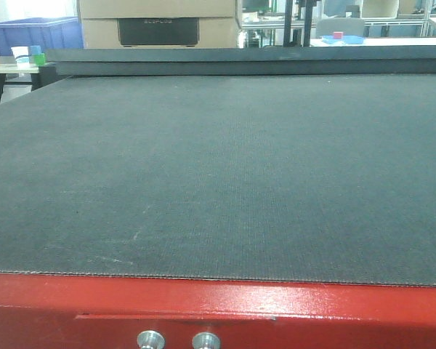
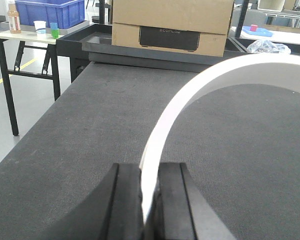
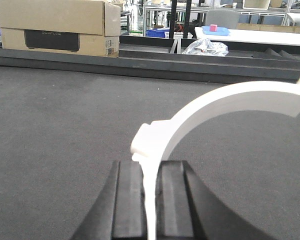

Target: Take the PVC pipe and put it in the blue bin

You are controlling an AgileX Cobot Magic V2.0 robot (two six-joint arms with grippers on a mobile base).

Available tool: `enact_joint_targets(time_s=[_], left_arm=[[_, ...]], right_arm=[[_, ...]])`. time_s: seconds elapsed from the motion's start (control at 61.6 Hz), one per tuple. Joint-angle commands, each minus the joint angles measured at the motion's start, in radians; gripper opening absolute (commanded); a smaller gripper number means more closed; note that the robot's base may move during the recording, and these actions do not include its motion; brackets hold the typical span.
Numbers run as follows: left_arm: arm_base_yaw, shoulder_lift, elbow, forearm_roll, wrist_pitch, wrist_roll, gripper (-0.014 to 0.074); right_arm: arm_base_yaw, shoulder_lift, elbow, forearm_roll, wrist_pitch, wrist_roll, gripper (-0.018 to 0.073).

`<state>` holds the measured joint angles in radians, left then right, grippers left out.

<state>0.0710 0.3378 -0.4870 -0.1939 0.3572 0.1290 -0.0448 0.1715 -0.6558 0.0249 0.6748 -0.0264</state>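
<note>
Dark grey felt tabletop (image 1: 218,167), workshop clutter behind. We find the 2 grippers, left gripper (image 2: 149,172) and right gripper (image 3: 150,170), each pinching a white curved PVC pipe (image 2: 190,95) above it. We judge the grasp complete. The large blue plastic bin (image 2: 50,11) stands well apart, so carry and release remain.

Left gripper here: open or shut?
Shut. The left gripper has its black fingers pressed on both sides of a white curved strip, no gap showing.

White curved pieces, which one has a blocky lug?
The curved piece in the right pincer: a square lug sits just above the grip. The left pincer holds a plain band.
</note>
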Motion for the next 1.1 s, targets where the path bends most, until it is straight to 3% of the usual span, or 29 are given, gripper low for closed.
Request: enact_joint_targets(time_s=[0.0,1.087], left_arm=[[0.003,-0.002,-0.001,-0.002,-0.023,-0.002,-0.0111],[0.003,-0.002,-0.001,-0.002,-0.023,-0.002,-0.0111]], right_arm=[[-0.001,-0.003,0.0,0.0,-0.029,0.001,-0.0169],[-0.001,-0.003,0.0,0.0,-0.029,0.001,-0.0169]])
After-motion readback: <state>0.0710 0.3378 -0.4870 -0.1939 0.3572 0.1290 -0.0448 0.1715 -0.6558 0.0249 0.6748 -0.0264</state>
